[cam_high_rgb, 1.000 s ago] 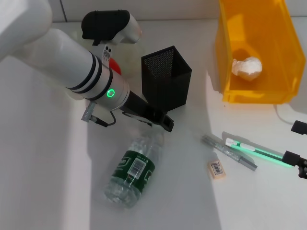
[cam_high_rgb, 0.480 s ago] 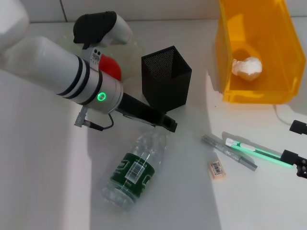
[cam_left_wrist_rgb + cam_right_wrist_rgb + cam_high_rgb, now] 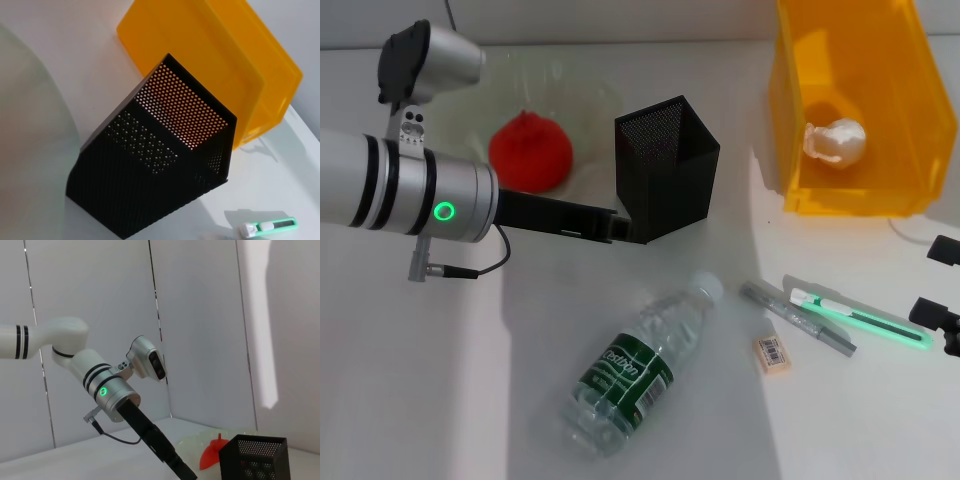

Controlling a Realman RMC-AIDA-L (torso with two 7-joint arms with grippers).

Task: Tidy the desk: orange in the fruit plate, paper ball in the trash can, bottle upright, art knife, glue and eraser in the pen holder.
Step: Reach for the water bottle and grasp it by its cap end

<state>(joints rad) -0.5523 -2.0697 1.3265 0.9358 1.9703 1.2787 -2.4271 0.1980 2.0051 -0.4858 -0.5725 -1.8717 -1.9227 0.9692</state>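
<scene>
Head view alone shows the fallen bottle (image 3: 638,370); left end effector (image 3: 625,229) grip state unclear.

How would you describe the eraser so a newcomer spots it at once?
Start at the yellow bin on the robot's right, then come toward the robot to the small items lying on the table. The eraser is the short tan block with a barcode label, just in front of the grey stick; the grey stick and green-white knife beside it are long and thin.
</scene>
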